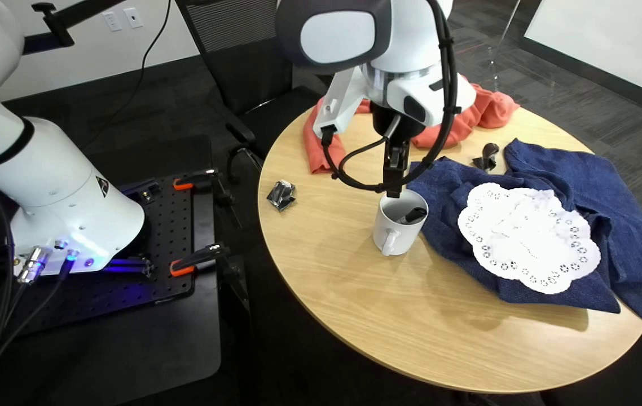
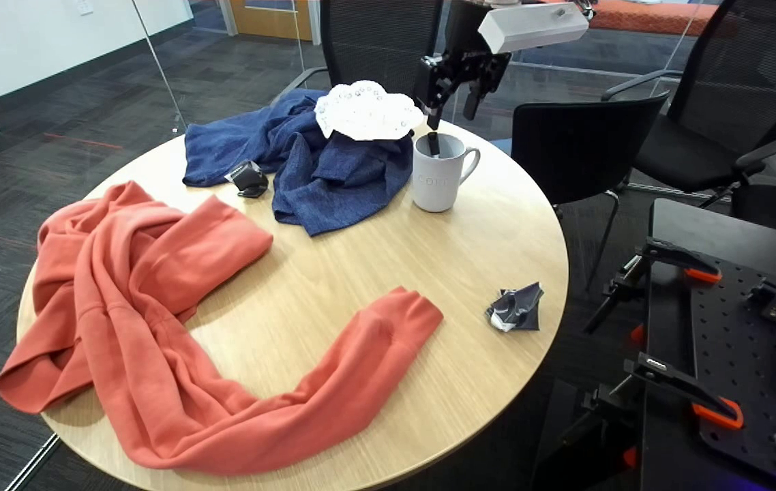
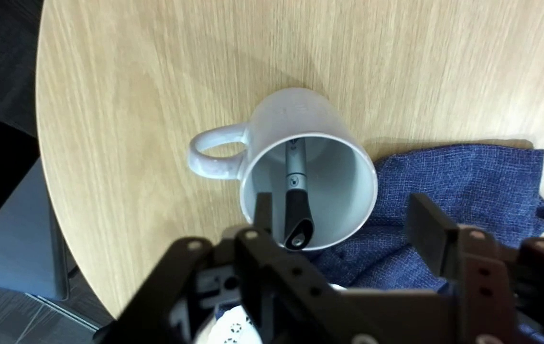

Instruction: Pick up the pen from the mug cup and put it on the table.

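Note:
The white mug cup (image 1: 393, 235) stands upright on the round wood-topped table (image 1: 349, 287), and it also shows in an exterior view (image 2: 437, 183) and in the wrist view (image 3: 296, 112). The pen (image 3: 297, 196) leans inside it, silver-grey below with a black upper end against the rim. Its black end also shows in both exterior views (image 1: 414, 215) (image 2: 434, 144). My gripper (image 3: 340, 203) is open and empty, pointing down just above the mug. In the wrist view the pen appears between the fingers, closer to the left one. The gripper also shows in an exterior view (image 2: 451, 119).
A blue cloth (image 1: 451, 225) lies against the mug's side, with a white lace doily (image 1: 530, 237) on it. An orange garment (image 2: 149, 273), a dark chunky lump (image 2: 247, 179) and a crumpled wrapper (image 2: 516, 307) lie on the table. A black cart (image 1: 185, 332) stands beside it.

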You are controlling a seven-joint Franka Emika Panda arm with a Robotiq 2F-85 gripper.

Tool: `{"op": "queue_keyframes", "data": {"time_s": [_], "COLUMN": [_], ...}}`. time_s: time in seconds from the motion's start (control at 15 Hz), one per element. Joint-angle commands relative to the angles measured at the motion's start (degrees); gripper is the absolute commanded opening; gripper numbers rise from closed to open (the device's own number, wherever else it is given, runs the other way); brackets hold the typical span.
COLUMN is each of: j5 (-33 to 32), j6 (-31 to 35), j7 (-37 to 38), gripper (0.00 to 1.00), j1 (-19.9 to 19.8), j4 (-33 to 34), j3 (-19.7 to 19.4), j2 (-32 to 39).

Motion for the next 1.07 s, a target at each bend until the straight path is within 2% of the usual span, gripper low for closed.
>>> {"op": "queue_keyframes", "data": {"time_s": [0.0,0.07,0.13,0.87,1.0], "j5": [0.96,0.96,1.03,2.39,2.62], "j6": [0.49,0.47,0.35,-0.08,0.10], "j7": [1.24,1.32,1.23,2.21,2.34], "gripper": [0.58,0.54,0.60,0.45,0.46], "j1": [-0.15,-0.14,-0.24,-0.02,0.11], "j4": [2.78,3.23,3.74,7.26,7.53], "j3": [-0.66,-0.87,-1.05,-1.46,-1.51], "j2": [2.97,3.58,4.21,8.70,9.17]}}
